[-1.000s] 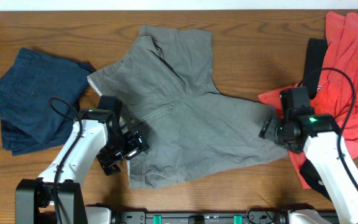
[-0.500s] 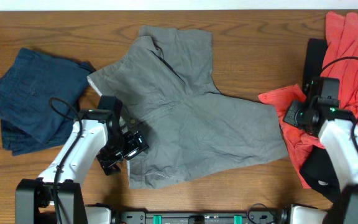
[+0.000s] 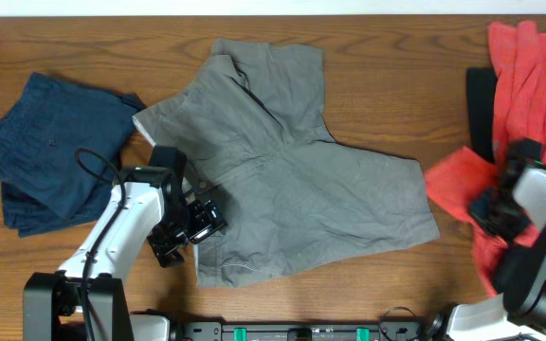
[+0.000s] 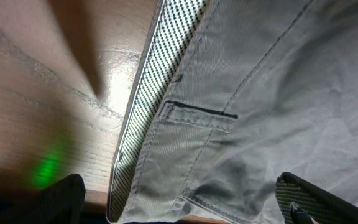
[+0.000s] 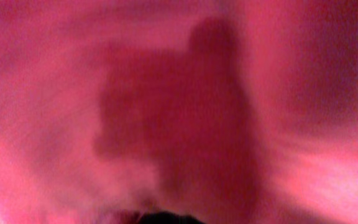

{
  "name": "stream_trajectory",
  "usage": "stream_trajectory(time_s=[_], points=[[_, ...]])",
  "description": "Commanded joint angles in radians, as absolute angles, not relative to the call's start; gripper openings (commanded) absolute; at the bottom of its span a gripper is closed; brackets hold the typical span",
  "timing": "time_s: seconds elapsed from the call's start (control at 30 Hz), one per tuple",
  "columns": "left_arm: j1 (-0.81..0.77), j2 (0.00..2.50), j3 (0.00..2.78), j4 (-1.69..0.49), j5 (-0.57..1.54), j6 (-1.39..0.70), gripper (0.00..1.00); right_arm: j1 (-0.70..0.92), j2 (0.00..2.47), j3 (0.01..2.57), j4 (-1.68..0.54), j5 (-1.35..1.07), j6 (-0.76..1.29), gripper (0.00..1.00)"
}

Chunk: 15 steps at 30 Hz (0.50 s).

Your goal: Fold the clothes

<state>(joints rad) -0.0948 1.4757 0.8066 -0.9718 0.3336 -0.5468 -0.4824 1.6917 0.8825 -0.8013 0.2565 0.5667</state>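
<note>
Left gripper (image 3: 190, 228) is hanging wide open over the shorts (image 3: 297, 194). The right gripper (image 3: 499, 205), lower right, has unreadable jaws and is pulling the red cloth (image 3: 531, 85).

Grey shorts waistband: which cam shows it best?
Left wrist. The waistband fills the frame close up, with checked lining and belt loop sharp. Overhead shows the whole grey shorts, but the waistband edge is small and partly under the left arm. Right wrist shows only blurred red cloth.
</note>
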Motion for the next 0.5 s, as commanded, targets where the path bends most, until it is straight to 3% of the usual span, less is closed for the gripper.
stream_trajectory(time_s=[0.0,0.1,0.27,0.4,0.47], points=[[-0.098,1.482,0.802,-0.978,0.331,-0.552,0.98,-0.650,1.691,0.920,-0.818,0.264,0.669,0.01],[-0.098,1.482,0.802,-0.974,0.331,-0.552,0.98,-0.728,1.677,0.981,-0.773,-0.107,0.396,0.01],[-0.098,1.482,0.802,-0.961,0.331,-0.552,0.98,-0.673,1.630,1.047,-0.752,-0.709,0.058,0.09],[-0.098,1.482,0.802,-0.961,0.331,-0.552,0.98,-0.515,1.602,1.069,-0.736,-0.797,0.000,0.18],[-0.098,1.482,0.802,-0.960,0.331,-0.552,0.98,-0.424,1.604,1.069,-0.696,-0.785,-0.002,0.35]])
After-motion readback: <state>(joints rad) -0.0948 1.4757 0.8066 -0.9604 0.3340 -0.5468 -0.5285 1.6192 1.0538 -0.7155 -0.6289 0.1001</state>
